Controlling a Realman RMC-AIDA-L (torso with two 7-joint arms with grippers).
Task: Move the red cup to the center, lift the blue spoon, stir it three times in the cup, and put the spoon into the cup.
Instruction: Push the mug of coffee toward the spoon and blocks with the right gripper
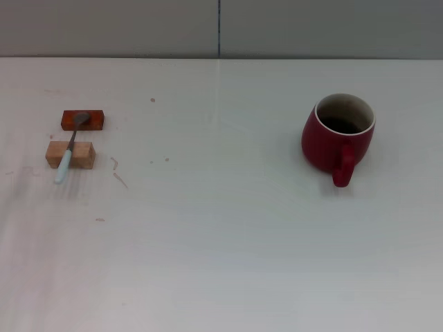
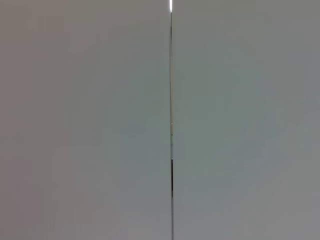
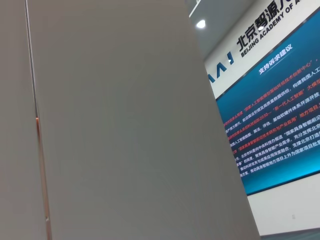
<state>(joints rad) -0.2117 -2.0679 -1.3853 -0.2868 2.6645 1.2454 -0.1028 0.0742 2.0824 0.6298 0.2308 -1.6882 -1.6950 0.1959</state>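
The red cup (image 1: 337,135) stands upright on the right side of the white table, its handle turned toward me. The blue spoon (image 1: 70,151) lies at the far left, its grey bowl resting on a small red-orange block (image 1: 82,120) and its pale blue handle across a tan wooden block (image 1: 70,155). Neither gripper shows in the head view. The left wrist view shows only a grey panel wall, and the right wrist view shows a panel and a distant screen.
The white table (image 1: 221,228) stretches wide between the spoon and the cup. A grey panel wall (image 1: 221,28) runs along the table's far edge. A few small marks dot the table near the blocks.
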